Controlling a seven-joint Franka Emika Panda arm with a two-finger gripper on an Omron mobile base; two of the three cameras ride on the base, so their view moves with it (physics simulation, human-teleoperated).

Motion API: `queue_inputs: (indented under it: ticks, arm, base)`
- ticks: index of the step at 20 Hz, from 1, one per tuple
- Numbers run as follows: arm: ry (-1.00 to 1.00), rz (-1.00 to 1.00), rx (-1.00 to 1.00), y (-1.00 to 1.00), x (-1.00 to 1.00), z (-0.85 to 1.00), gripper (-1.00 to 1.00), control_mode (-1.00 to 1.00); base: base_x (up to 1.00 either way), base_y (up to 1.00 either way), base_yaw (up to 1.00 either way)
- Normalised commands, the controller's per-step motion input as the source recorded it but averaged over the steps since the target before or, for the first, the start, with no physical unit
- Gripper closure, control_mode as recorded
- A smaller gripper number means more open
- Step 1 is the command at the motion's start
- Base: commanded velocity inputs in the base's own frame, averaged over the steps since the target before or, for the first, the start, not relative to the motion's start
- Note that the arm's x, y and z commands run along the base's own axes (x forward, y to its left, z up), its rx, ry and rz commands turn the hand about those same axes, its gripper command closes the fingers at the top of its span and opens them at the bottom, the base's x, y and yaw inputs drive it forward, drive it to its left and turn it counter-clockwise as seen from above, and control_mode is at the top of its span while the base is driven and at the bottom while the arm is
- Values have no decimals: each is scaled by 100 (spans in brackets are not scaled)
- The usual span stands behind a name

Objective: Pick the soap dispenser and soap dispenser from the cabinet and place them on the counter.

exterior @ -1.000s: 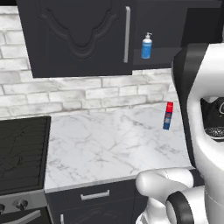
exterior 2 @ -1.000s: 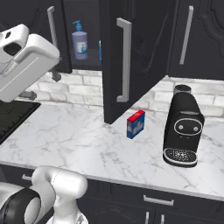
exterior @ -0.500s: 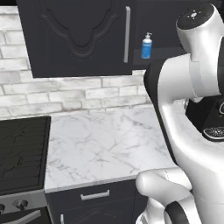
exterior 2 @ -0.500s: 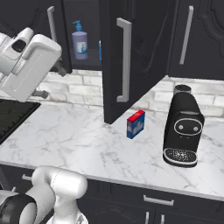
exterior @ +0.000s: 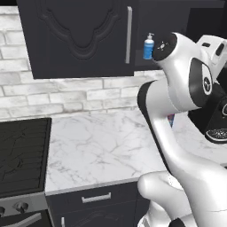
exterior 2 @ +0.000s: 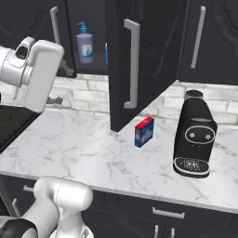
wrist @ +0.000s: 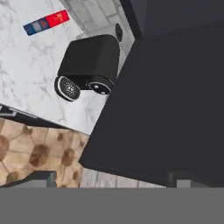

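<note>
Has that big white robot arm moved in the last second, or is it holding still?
Yes. In the right base view, the arm has swung rightward and down, closer to the open cabinet door; the purple soap dispenser stays shelved.

White marble veined with grey is shown on the counter (exterior 2: 83, 153), beneath a dark charcoal cabinet (exterior 2: 135, 60); inside it, a greyish-purple, blue-pumped soap dispenser (exterior 2: 84, 44); on the counter, a red-and-blue box (exterior 2: 144, 132) and a black coffee machine (exterior 2: 194, 139).

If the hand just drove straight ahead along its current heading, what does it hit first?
Most likely the dark cabinet door, which sits dead ahead in the hand view, between the open hand and everything beyond. The coffee machine lies off to the side of that line. Depth is unclear.
</note>
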Motion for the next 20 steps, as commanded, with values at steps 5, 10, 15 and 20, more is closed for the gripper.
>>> queue_inputs:
  ticks: [5, 10, 15, 20]
  arm:
    - [4, 0, -25, 0, 1, -5, -100, -100]
    - [6, -3, -13, -2, 0, -12, -100, -100]
    - [6, -8, -3, -21, 15, -12, -100, -100]
    - [4, -13, -5, -22, 13, -7, -100, -100]
  base:
    - [0, 0, 0]
    - [0, 0, 0]
    - [0, 0, 0]
    - [0, 0, 0]
